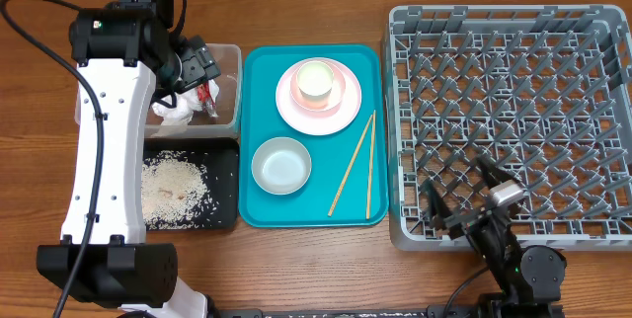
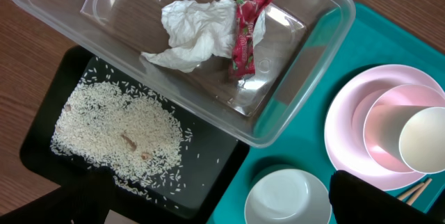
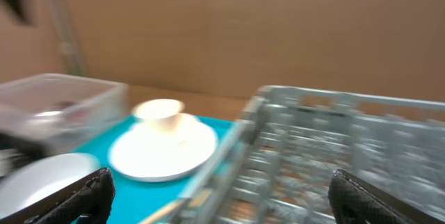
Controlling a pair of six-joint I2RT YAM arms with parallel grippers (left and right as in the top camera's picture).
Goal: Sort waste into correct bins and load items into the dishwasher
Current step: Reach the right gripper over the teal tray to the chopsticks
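napkin (image 2: pixel 191 33): one, crumpled and white, lying in the clear tub (image 2: pixel 327 57) and touching the wrapper.
wrapper (image 2: pixel 245 36): one, red, lying in the same tub against the napkin's right side, its long axis running top to bottom in the left wrist view.
rice (image 2: pixel 115 130): one loose heap, spreading over the black tray (image 2: pixel 215 175), with stray grains scattered around it.
bins: two, the tub sitting just beside the black tray.
plate (image 1: pixel 341 113): one, pale pink, sitting at the far end of the teal tray (image 1: pixel 259 211).
cup (image 1: pixel 316 81): one, standing upright in the pink bowl on the plate, mouth up.
bowls (image 1: pixel 281 166): two, one sitting mouth up on the tray's near left part, the other, pink, on the plate under the cup.
chopsticks (image 1: pixel 353 165): two, lying between the near bowl and the dish rack (image 1: pixel 513 111), long axes running near to far, closing together at the far end.
dish rack: one, sitting right of the teal tray, pegs pointing up.
left gripper (image 1: pixel 200 69): hovering over the tub, fingers spread wide, holding nothing.
right gripper (image 1: pixel 462 185): hanging over the rack's near left corner, fingers spread wide, holding nothing.
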